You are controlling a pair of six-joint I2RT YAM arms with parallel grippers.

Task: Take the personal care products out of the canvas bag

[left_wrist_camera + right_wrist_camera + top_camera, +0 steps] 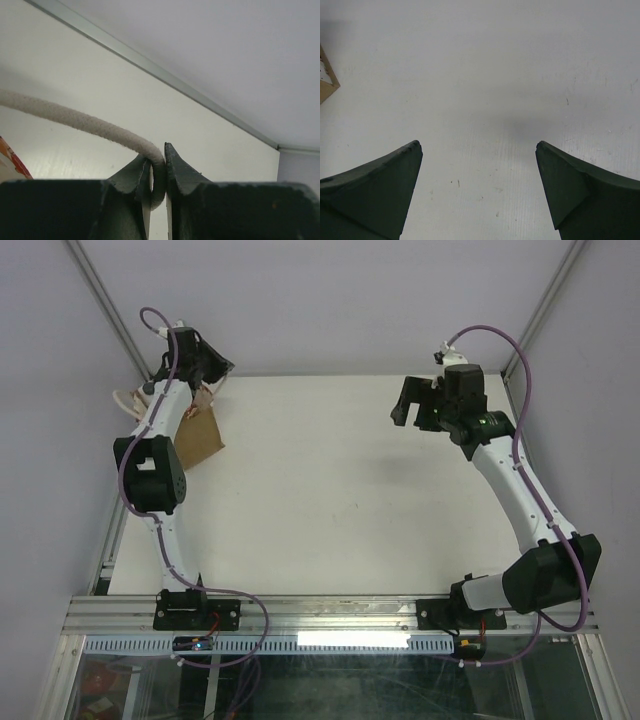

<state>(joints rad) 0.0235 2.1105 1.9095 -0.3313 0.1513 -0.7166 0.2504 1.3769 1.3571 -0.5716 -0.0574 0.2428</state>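
Note:
The canvas bag [200, 436] sits at the table's far left, brown, partly hidden behind my left arm. My left gripper [213, 372] hangs over the bag's back end. In the left wrist view this gripper [159, 150] is shut on the bag's pale rope handle [75, 120], which loops down between the fingers. A red-printed bit of the bag [11, 162] shows at the lower left. My right gripper [412, 408] hovers open over the far right of the table, its jaws [479, 147] wide with nothing between them. A corner of the bag [326, 87] shows at that view's left edge. The personal care products are hidden.
White enclosure walls stand close behind and left of the bag, with a metal strip [200, 97] along the table's back edge. An aluminium rail [330, 615] holding both arm bases runs along the near edge. A second pale handle loop [125, 398] pokes out left of my left arm.

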